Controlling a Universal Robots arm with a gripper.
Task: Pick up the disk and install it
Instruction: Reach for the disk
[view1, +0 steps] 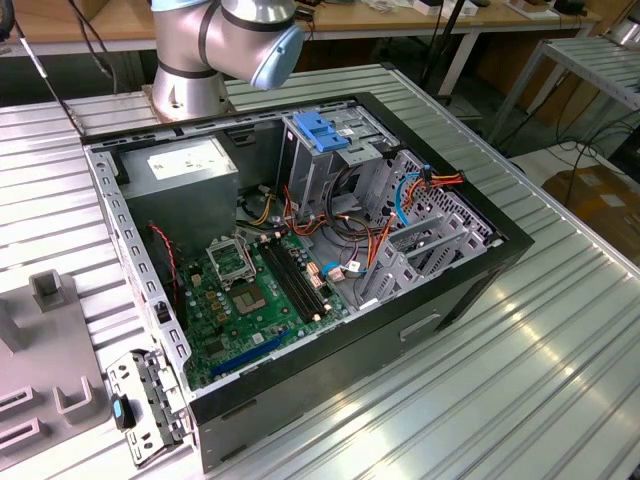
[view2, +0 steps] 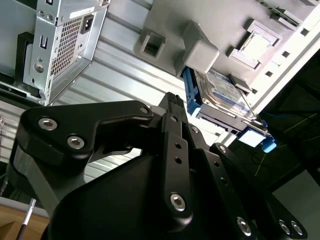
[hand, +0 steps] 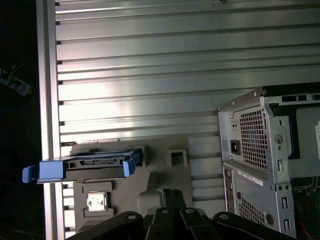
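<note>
Gripper (hand: 170, 192) holds nothing: in both wrist views its fingers look pressed together, with no gap showing. It hangs over the slatted metal table (hand: 150, 60), apart from the disk (view2: 226, 95). The disk stands on edge in a slot of the grey fixture plate (view2: 210, 20), label face showing in the second wrist view, blue rails (hand: 50, 171) along its sides, not yet picked. The plate lies at the exterior view's left of the open computer case (view1: 300, 395). The drive cage (view1: 305, 185) with the blue latch is at the case's far side.

Step, as I judge it: reaching for the disk. To do it well, spread the fingers wide before closing in and centre them over the free edge, square to the flat faces. Keep clear of the plate's raised blocks, and clamp the metal body rather than the rails, which may flex.
</note>
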